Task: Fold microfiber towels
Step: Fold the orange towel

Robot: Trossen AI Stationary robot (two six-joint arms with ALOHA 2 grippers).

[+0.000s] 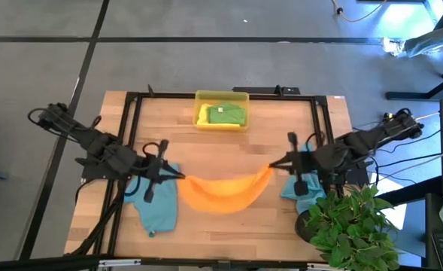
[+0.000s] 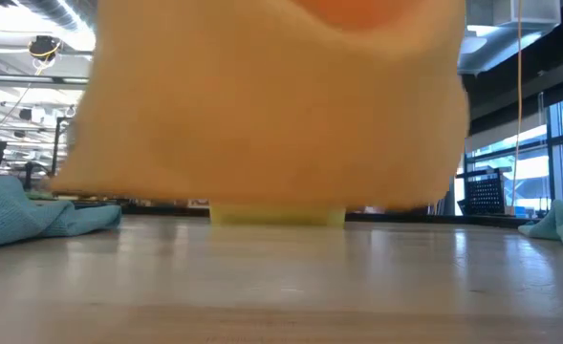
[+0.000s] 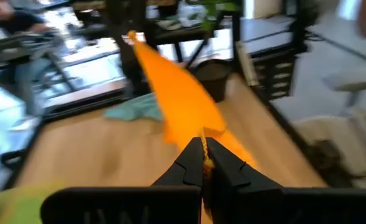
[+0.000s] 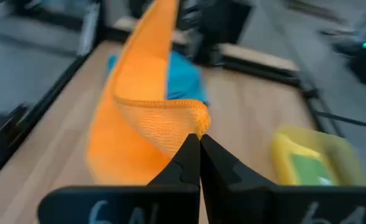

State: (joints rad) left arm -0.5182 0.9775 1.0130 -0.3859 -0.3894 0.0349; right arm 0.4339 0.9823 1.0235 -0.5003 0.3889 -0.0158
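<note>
Now the orange towel (image 1: 225,193) is held up by two corners.
One corner is pinched in each closed gripper, left (image 1: 179,176) and right (image 1: 273,165), the cloth sagging between them.

Bare table (image 1: 229,147) lies open between the hanging orange towel (image 1: 223,192) and the far yellow tray (image 1: 221,98); teal towels (image 1: 155,202) flank it.

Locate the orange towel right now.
In the high view the orange towel hangs mid-table, stretched between the left end effector and right end effector, with a teal towel beside each end.
</note>
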